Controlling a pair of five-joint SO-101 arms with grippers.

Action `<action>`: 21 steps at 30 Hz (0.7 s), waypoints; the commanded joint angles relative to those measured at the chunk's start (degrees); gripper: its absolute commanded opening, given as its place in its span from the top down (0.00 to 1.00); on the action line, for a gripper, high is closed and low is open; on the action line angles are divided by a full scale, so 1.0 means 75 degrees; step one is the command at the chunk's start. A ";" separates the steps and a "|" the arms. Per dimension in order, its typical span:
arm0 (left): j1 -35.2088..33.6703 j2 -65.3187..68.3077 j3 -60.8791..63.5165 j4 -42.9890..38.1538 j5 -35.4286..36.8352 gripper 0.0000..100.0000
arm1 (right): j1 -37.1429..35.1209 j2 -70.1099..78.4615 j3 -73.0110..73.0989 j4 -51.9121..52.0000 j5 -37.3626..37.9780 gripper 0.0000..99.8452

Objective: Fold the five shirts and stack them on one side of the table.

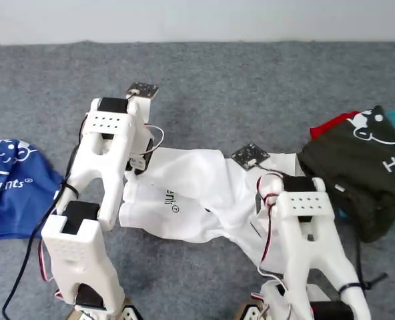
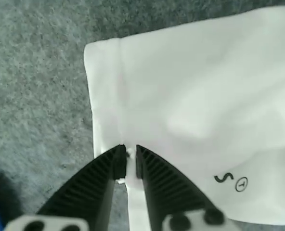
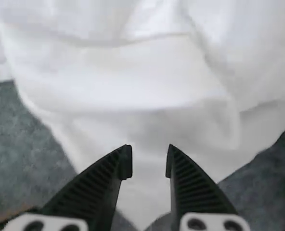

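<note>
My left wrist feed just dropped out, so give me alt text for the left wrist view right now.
The left gripper is pinched on the edge of the white shirt, fabric showing in the narrow gap between its dark ribbed jaws. The shirt lies on the grey table cover and bears a small black mark.

**Grey table (image 1: 211, 73), shirts laid on it**

The table is covered in grey felt-like cloth. A white shirt (image 1: 197, 193) is spread crumpled at its middle. A blue shirt (image 1: 11, 190) is bunched at one side; a pile (image 1: 331, 125) topped by a black shirt (image 1: 354, 170) is set at the other.
</note>
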 commanded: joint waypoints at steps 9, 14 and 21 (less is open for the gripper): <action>0.0000 -0.0328 0.0006 -0.0094 -0.0082 0.99 | 0.0041 0.0100 0.0305 -0.3124 -0.0117 0.87; 0.0035 -0.0328 0.0006 -0.0094 -0.0082 0.99 | 0.0076 0.1741 0.0188 -0.4542 -0.0117 0.87; 0.0621 -0.0328 0.0018 -0.0082 -0.0094 0.99 | 0.0029 0.3253 -0.2016 -0.3124 -0.0914 0.87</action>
